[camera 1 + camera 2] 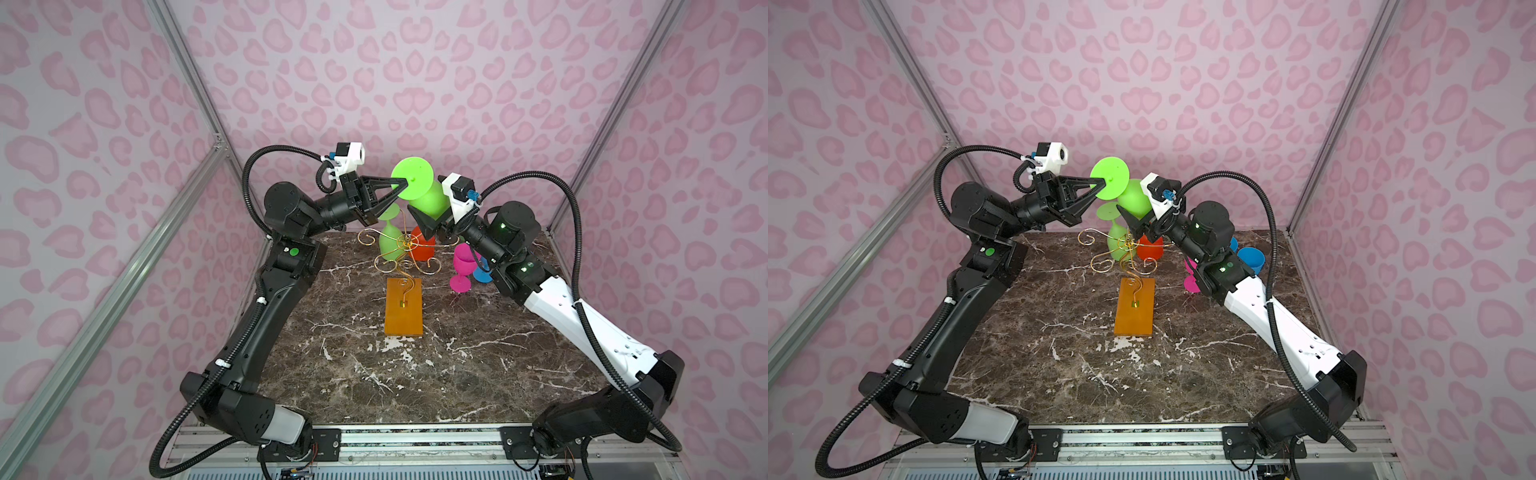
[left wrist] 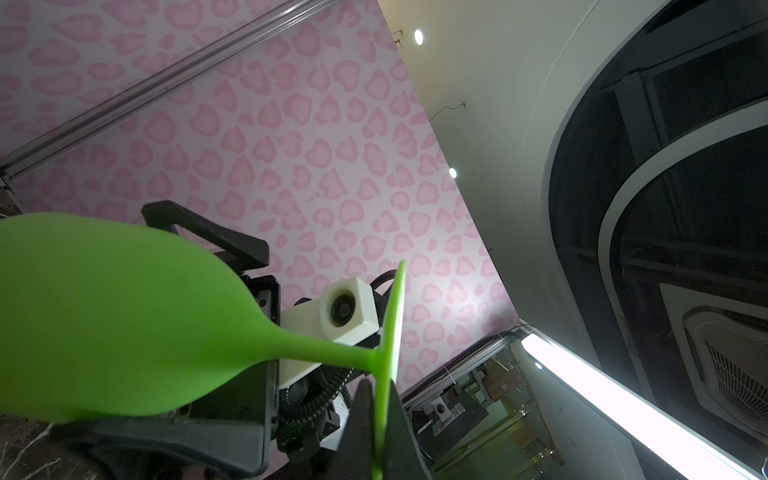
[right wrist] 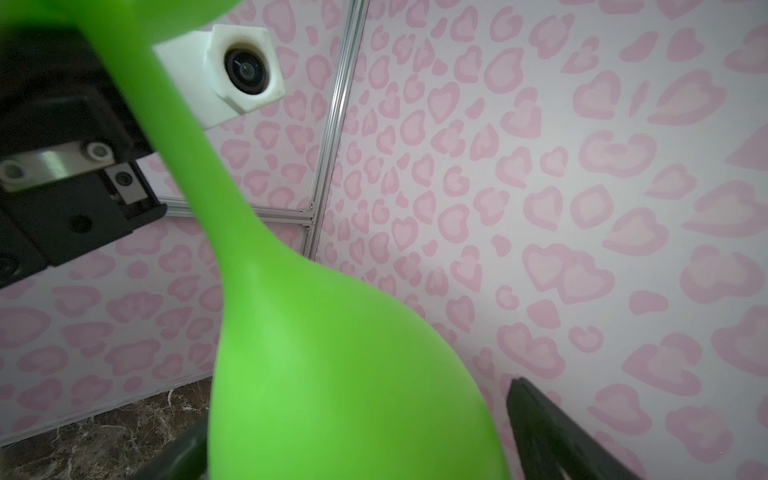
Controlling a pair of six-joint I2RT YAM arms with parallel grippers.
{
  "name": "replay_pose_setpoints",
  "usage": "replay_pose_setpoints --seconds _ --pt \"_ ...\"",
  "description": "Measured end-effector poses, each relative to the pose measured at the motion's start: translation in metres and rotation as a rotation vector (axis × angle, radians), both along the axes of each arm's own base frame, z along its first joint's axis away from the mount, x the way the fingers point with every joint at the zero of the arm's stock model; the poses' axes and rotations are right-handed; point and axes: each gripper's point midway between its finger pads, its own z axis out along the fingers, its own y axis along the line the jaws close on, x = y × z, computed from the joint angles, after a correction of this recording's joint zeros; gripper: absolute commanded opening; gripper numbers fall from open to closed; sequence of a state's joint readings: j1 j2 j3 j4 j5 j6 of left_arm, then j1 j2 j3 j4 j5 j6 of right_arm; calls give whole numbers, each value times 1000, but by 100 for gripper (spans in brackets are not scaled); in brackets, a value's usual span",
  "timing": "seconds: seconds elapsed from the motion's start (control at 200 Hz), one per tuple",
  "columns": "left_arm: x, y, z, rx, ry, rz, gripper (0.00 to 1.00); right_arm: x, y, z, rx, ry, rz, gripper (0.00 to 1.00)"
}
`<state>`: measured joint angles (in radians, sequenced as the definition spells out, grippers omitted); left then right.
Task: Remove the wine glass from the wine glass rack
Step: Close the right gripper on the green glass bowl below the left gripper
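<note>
While the left claw (image 1: 402, 185) squeezes tight on the thin edge of the round foot of the green wine glass (image 1: 430, 197), the glass hangs up in the air over the far edge of the table (image 1: 374, 374), about halfway along that edge. It is tipped. The foot points up and to the left, and the bowl hangs lower, to the right.

The right claw (image 3: 359, 407) is spread wide, with the bowl between its two fingers (image 3: 536, 428). One finger stands a little apart from the bowl. The other is blurry at the bowl's side, and I cannot tell if it touches.

The glass is off the wine glass rack (image 1: 404, 309), higher than its gold curls and not touching them. The rack's orange-brown base sits in the middle of the table, with its long sides running from near to far. A second green glass (image 1: 388, 241) hangs upside down on the curls. A red glass (image 1: 424, 249) is among them too, partly hidden by the right arm.

A pink glass (image 1: 462, 266) stands upright on the table to the right of the rack. A blue glass (image 1: 482, 272) is just behind it, mostly hidden.

From the base to the near edge, the table is bare brown marble. Pink spotted walls (image 1: 415, 62) stand close at the far, left and right edges.
</note>
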<state>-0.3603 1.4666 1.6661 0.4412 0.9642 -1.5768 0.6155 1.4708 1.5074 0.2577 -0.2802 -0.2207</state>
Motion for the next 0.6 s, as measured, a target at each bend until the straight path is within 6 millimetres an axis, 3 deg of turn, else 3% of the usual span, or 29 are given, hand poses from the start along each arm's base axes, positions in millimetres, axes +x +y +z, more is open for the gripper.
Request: replay_pose_setpoints --seconds 0.445,0.525,0.6 --pt "2 -3 0 -16 22 -15 4 -2 -3 0 -1 3 -13 81" --pt "2 -4 -1 -15 25 -20 12 -3 -4 -5 -7 11 -13 79" --pt "3 -5 -4 -12 31 -22 26 -4 -5 -9 -9 27 -15 75"
